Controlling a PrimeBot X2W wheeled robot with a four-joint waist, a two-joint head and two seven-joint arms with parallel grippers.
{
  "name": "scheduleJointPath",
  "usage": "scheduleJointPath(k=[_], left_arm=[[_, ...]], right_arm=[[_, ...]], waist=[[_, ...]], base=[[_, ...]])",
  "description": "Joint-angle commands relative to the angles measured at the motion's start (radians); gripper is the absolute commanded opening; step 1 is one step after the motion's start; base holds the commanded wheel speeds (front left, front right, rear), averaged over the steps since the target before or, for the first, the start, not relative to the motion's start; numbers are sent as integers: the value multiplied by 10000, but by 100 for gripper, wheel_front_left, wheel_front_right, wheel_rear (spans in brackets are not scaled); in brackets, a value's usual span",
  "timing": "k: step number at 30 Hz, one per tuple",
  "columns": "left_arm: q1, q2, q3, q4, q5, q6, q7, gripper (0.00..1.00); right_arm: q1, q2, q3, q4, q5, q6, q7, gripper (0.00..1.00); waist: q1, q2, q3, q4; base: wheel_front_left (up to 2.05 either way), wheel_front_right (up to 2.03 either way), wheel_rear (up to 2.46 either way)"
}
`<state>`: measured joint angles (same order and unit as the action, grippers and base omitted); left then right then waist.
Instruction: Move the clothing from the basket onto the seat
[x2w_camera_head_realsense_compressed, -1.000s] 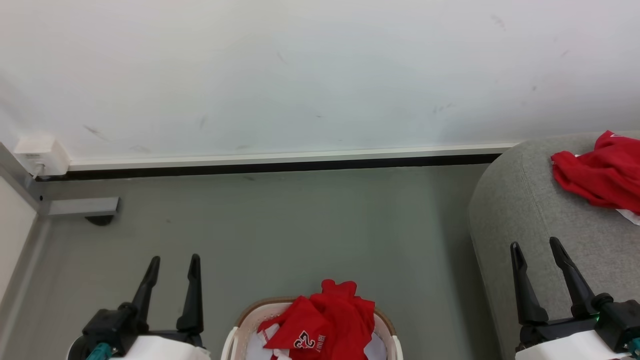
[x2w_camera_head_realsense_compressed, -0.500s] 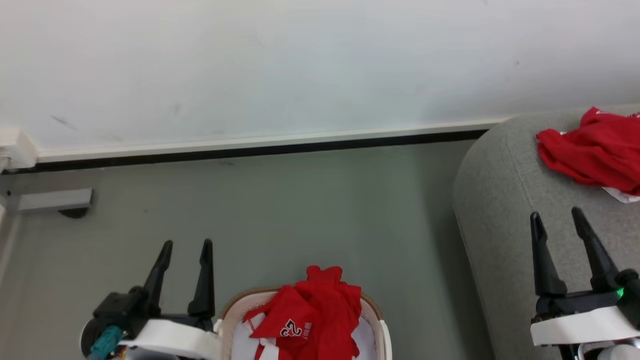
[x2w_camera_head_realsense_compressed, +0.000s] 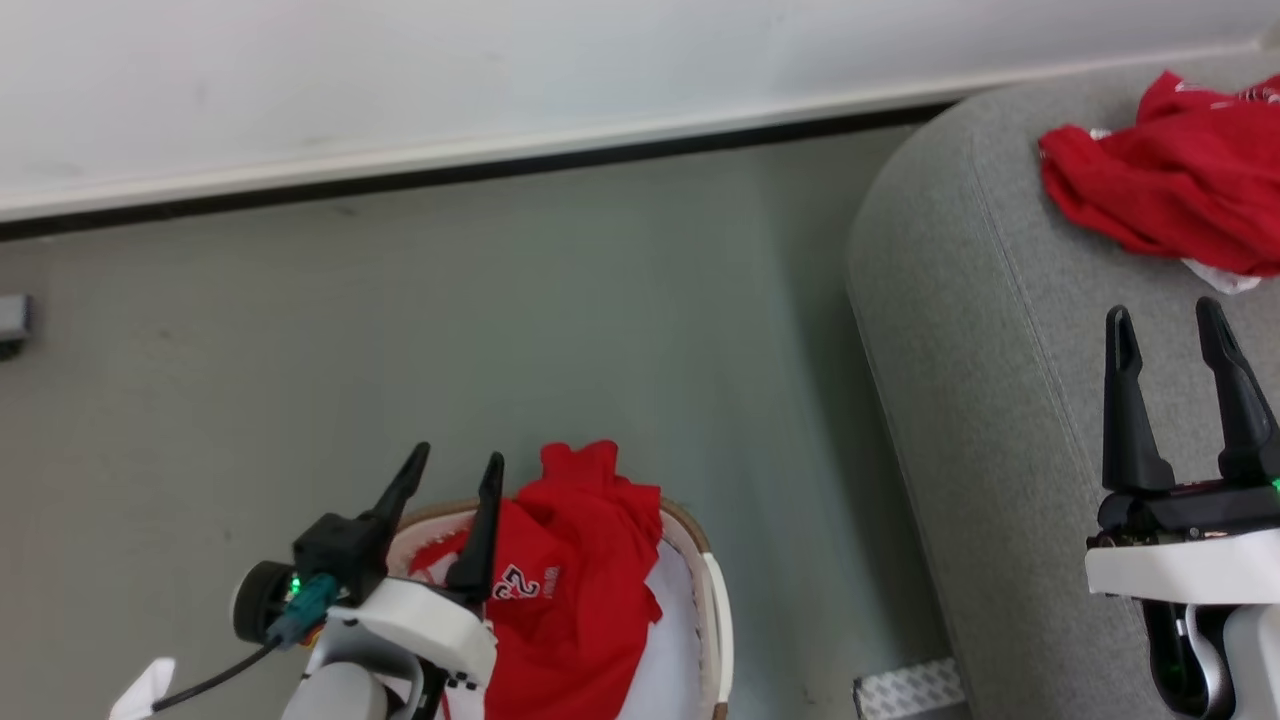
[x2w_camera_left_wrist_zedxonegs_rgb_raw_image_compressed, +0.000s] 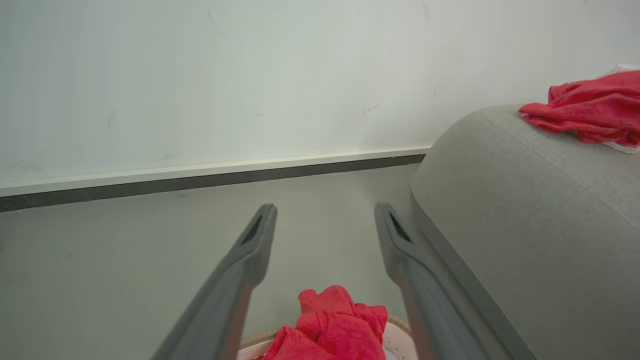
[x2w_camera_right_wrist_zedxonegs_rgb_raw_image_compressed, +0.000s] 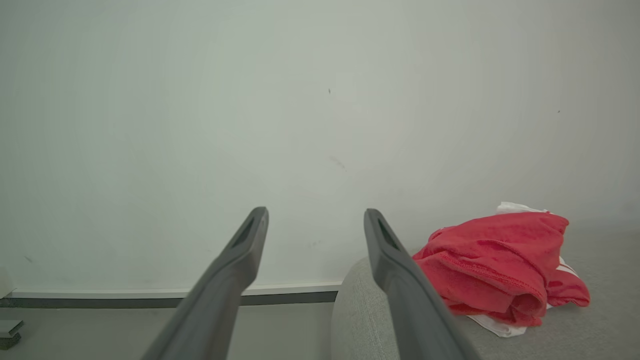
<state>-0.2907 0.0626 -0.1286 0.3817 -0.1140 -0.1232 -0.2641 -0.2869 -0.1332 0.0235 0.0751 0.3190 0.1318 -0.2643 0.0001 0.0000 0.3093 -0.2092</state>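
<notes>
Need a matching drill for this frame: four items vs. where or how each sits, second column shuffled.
1. left gripper
2. right gripper
3. numbered red garment
4. crumpled red garment

A. lying on the seat
B. heaped in the basket
C. open, above the seat
D. open, at the basket's rim

Pairs: 1-D, 2-C, 3-B, 4-A

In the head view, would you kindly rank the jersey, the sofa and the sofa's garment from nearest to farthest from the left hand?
From the left hand:
1. The jersey, in the basket, right beside it.
2. The sofa, off to the right.
3. The sofa's garment, far upper right.
</notes>
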Motion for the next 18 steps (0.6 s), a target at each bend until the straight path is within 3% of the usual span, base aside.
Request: scheduleJointPath(k=[1,18], left_arm=[[-178,140,-91,276,153,-29,-5,100],[-2990,1202,-3299,5317,-544,-78,217,100]], right_arm=[[-174,-5,-43,-65,123,-22,2,100],[-1447,605,15,-437,392,-22,1,100]], waist=[[-1,0,565,-406],[-1,0,3121,-1822]], base=[[0,0,0],[0,0,0]])
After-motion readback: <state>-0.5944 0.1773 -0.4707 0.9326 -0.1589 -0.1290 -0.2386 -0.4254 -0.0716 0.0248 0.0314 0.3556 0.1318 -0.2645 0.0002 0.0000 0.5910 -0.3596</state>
